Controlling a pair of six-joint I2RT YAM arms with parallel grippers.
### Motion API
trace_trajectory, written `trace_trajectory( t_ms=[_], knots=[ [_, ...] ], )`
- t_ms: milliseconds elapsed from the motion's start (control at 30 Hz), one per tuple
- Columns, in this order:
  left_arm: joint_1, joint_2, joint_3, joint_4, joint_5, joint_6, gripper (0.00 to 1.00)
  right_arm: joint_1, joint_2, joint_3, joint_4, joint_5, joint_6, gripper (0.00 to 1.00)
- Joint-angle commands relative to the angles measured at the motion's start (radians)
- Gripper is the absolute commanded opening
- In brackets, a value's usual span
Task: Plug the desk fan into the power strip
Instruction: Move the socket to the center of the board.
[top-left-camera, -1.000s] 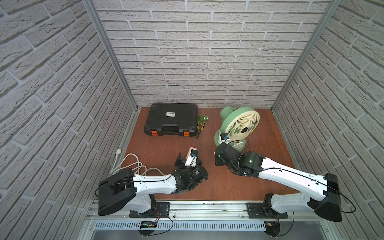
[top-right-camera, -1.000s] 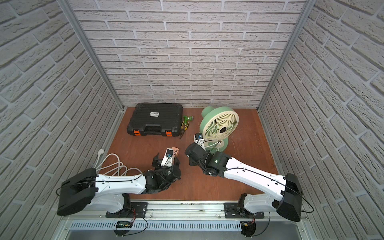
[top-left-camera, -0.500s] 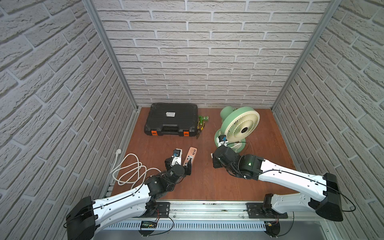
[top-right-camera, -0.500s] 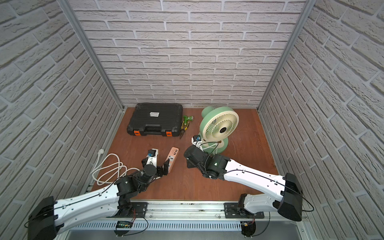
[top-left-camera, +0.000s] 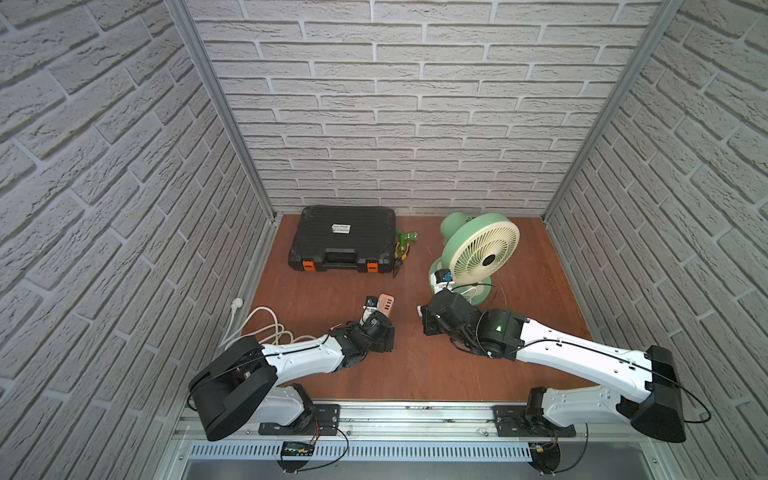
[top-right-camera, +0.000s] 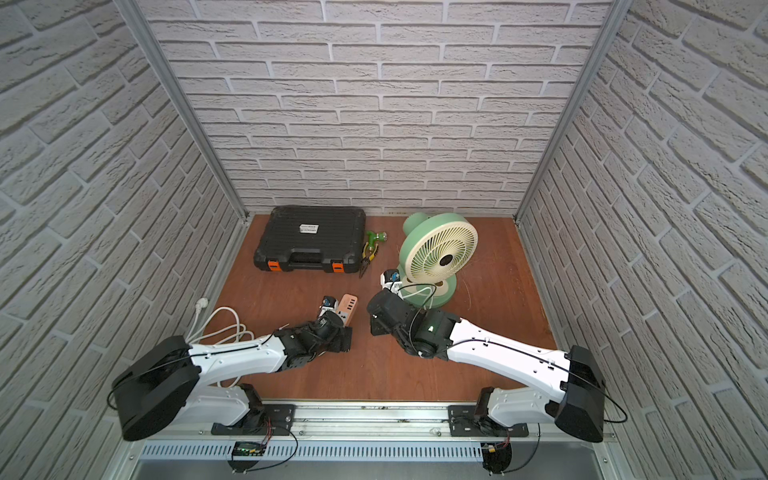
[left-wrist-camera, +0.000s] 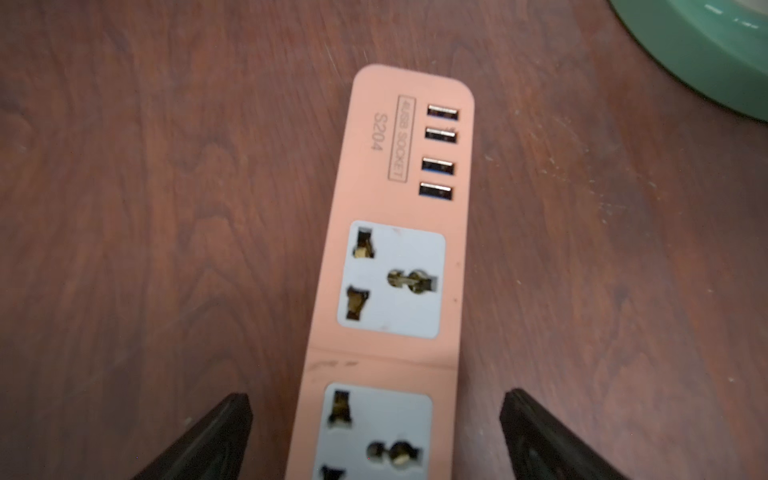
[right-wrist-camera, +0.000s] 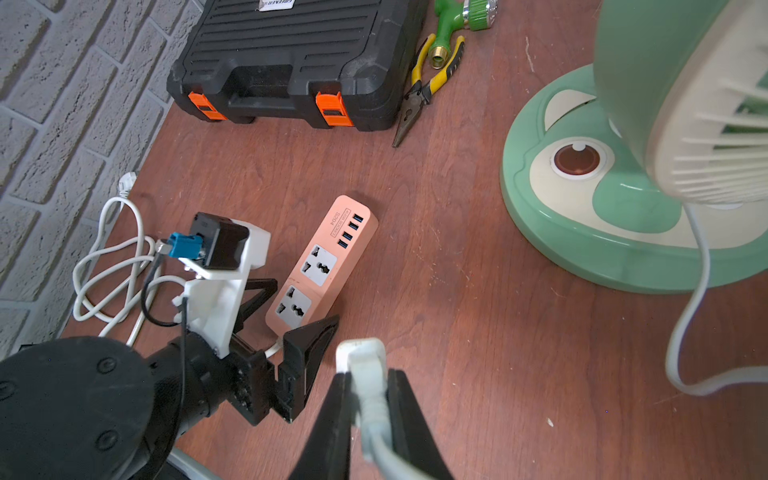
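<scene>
A salmon-pink power strip (top-left-camera: 385, 304) lies flat on the brown surface (top-left-camera: 415, 374), left of centre, with its sockets facing up. Its long axis runs from the robot toward the back wall, leaning slightly right. The USB end points away, toward the gap between the black toolcase (top-left-camera: 343, 243) and the desk fan (top-left-camera: 478, 253). The cable end is nearest the left arm.

The left tool (left-wrist-camera: 376, 405) is spread wide and holds nothing. One finger stands on each side of the strip's near socket, clear of it. The fan stands upright at the back right, with its cream grille facing forward. Its thin white cord (right-wrist-camera: 690, 316) loops to the plug (right-wrist-camera: 360, 353), which the right tool (right-wrist-camera: 365, 374) pinches. The plug's head sticks out toward the strip, apparently prongs first, though they are hidden.

Half a second ago the left tool sat beside the strip and the arm was stretched low. The right tool has edged slightly closer. The strip has barely moved.
</scene>
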Motion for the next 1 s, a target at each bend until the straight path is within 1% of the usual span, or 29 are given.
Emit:
trace_trajectory(
  t_ms=[0,100,200,267,333,567,733,867,967],
  knots=[
    [0.004,0.025,0.021,0.039,0.025,-0.039,0.98,0.004,-0.010,-0.025,0.036,-0.003,0.019,0.03],
    [0.004,0.029,0.026,0.019,0.010,-0.063,0.96,0.003,-0.013,-0.025,0.032,0.000,0.021,0.03],
    [-0.005,0.029,0.042,-0.026,-0.017,-0.102,0.92,0.004,-0.019,-0.032,0.043,-0.004,0.028,0.03],
    [-0.028,0.038,0.059,-0.045,-0.035,-0.132,0.88,0.003,-0.022,-0.042,0.053,-0.006,0.036,0.03],
    [-0.049,0.062,0.088,-0.078,-0.080,-0.152,0.84,0.003,-0.025,-0.048,0.054,-0.006,0.041,0.03],
    [-0.106,0.148,0.178,-0.123,-0.098,-0.189,0.73,0.003,-0.040,-0.067,0.047,-0.001,0.052,0.03],
    [-0.127,0.190,0.239,-0.187,-0.140,-0.221,0.60,0.003,-0.054,-0.076,0.048,0.011,0.057,0.03],
    [-0.134,0.230,0.281,-0.234,-0.160,-0.254,0.45,0.003,-0.057,-0.083,0.048,0.016,0.067,0.03],
    [-0.141,0.256,0.308,-0.262,-0.169,-0.280,0.41,0.002,-0.058,-0.090,0.048,0.021,0.083,0.03]
  ],
)
